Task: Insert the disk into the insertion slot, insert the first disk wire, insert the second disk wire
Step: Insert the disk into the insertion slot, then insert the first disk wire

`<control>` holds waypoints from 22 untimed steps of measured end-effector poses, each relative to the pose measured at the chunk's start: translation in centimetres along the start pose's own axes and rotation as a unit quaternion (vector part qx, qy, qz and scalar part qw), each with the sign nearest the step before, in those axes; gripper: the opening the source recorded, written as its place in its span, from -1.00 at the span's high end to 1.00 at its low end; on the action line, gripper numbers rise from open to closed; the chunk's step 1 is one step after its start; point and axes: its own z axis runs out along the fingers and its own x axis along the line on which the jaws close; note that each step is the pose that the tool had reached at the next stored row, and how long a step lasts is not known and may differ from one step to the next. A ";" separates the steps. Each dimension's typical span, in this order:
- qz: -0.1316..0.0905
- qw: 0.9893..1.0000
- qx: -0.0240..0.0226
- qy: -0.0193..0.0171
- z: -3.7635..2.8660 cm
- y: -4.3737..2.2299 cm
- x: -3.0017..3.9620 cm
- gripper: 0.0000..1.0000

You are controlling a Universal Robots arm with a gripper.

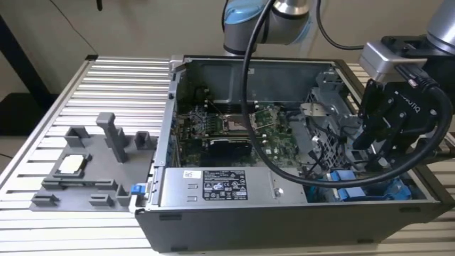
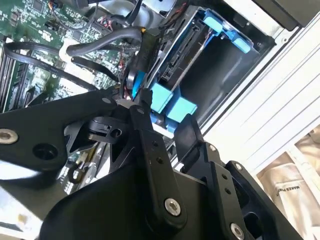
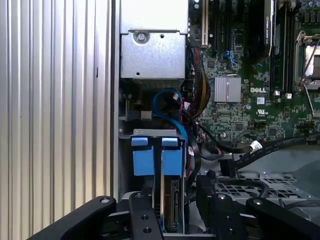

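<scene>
Straddling disk (image 3: 172,205), seated on edge in slot (image 3: 150,133) inside case (image 1: 284,218), with gripper (image 3: 174,186) fingers (image 3: 144,215) spread either side; blue tabs (image 3: 142,160) just beyond fingertips; contact not discernible.

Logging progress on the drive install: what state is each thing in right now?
Computer case: lying on its side, panel off.
Disk: in its slot, blue tabs showing.
Gripper: down at the disk; grip unclear.
Blue cable: looped beside the slot, ends hidden.
</scene>
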 end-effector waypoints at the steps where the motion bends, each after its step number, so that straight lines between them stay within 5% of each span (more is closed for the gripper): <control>1: 0.000 1.000 0.000 0.001 -0.26 0.01 0.00 0.07; 7: 0.000 1.000 0.000 0.002 -2.58 0.10 -0.05 0.07; 10: 0.000 1.000 0.003 0.004 -2.85 0.13 -0.15 0.07; 15: 0.000 0.999 0.047 0.004 -2.83 0.47 -0.22 0.07; 21: 0.000 0.995 0.101 0.004 -2.79 0.80 -0.37 0.07; 22: -0.001 0.994 0.106 0.004 -2.73 0.80 -0.48 0.07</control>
